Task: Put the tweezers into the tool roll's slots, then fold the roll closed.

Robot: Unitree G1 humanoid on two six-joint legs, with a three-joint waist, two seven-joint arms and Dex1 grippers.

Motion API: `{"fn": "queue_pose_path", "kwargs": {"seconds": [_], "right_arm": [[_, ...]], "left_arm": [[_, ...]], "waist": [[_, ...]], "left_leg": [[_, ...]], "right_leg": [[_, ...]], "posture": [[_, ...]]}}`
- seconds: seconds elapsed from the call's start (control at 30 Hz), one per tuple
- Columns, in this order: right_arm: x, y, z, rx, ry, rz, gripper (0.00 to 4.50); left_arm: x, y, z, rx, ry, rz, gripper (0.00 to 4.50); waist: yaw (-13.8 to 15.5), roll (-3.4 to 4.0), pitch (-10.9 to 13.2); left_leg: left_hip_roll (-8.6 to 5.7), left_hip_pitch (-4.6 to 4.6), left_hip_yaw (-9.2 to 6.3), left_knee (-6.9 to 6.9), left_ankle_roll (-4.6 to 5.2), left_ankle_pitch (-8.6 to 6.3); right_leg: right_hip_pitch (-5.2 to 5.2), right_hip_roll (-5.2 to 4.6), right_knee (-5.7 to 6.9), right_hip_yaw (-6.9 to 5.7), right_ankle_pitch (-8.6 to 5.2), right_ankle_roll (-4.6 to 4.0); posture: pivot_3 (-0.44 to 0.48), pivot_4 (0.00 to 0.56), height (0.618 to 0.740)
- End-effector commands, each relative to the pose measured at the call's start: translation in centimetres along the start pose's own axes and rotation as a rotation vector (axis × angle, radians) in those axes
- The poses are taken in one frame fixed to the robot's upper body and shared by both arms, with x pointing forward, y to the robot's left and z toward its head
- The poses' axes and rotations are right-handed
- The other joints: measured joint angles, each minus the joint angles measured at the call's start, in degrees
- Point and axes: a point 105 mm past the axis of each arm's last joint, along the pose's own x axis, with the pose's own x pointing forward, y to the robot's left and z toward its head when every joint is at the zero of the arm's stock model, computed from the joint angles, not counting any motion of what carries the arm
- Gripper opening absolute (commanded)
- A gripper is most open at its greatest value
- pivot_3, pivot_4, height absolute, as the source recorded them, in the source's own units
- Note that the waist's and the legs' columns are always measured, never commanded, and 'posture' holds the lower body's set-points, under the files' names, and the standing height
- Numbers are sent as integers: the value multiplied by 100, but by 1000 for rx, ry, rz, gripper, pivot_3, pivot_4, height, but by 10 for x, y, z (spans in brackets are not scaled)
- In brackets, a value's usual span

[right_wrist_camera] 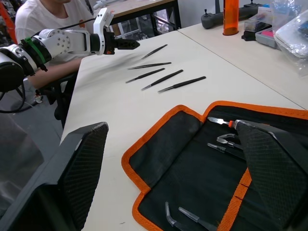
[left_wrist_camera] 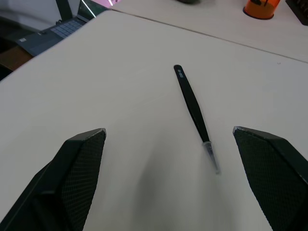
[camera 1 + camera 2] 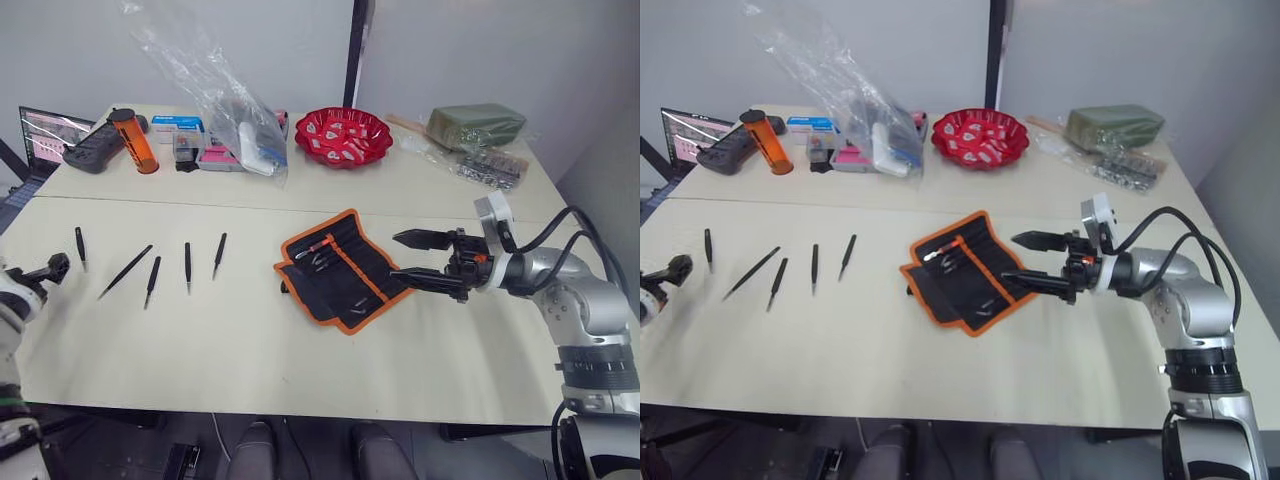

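Along the table's far edge — red bowl (image 3: 343, 136), orange canister (image 3: 133, 141), perhaps a laptop (image 3: 45, 134).

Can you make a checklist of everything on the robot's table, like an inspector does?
Surface: beige table, two tops joined.
Job's things: five tweezers lying loose in a row; roll open, already holding some tools.
Clutter: red bowl, orange tube, plastic bag, controller, green bundle.
Grippers: left gripper open by the end tweezers; right gripper open at the roll's edge.
Cables: black ones on the right arm.
Surroundings: laptop, person.
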Motion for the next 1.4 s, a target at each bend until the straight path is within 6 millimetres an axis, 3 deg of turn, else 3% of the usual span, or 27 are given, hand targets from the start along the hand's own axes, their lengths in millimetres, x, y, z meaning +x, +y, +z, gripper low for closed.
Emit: {"fn": "queue_pose_path", "kwargs": {"seconds": [0.03,0.27,0.43,0.73,0.9,1.03,1.13,1.23,1.4], "right_arm": [[-2,4,12,-40,-37,-1,4476],[-3,2,13,-52,-41,-15,4476],[-8,3,13,-60,-42,-31,4500],[-14,4,7,-70,-33,-56,4500],[-17,1,4,-97,-12,-73,4500],[-20,-1,3,-97,-10,-86,4500],[-21,-2,2,-109,-4,-88,4500],[-23,-3,2,-124,7,-93,4500],[-23,-4,4,-132,-7,-102,4500]], "left_arm": [[10,2,13,27,-40,12,4500],[38,-26,-5,17,11,-6,4500],[46,-35,-14,58,41,18,2978],[46,-27,-15,65,39,81,39],[41,-17,0,87,-10,80,39],[30,-3,27,136,-102,64,39],[23,-6,46,149,-165,5,39],[11,-39,65,222,-220,-198,39],[-22,-110,65,390,-225,-553,39]], "waist": [[8,0,0],[31,-1,-1],[33,-2,-1],[48,-1,-1],[35,-1,-1],[0,-1,-1],[14,-2,-1],[34,-1,-1],[53,-1,-1]], "left_leg": [[0,0,0,0,0,0],[-2,-2,-1,2,0,1],[-7,-5,-4,5,0,2],[-12,-4,-10,25,-1,2],[-12,-4,-10,28,-1,2],[-11,-4,-10,27,-1,2],[-8,-4,-10,26,-2,2],[-9,-5,-9,27,-2,2],[-10,-6,-9,27,-3,3]], "right_leg": [[0,0,2,0,6,-9],[1,0,6,0,8,-6],[-2,0,23,2,10,0],[-2,-1,52,1,7,3],[-2,-1,56,1,6,5],[-6,0,58,1,6,4],[-9,2,64,0,6,3],[-5,0,60,2,6,3],[-3,-3,59,2,6,1]], "posture": [[0,150,729],[0,150,729],[0,150,729],[0,150,729],[0,150,729],[0,150,729],[0,150,729],[0,150,729],[0,150,729]]}}
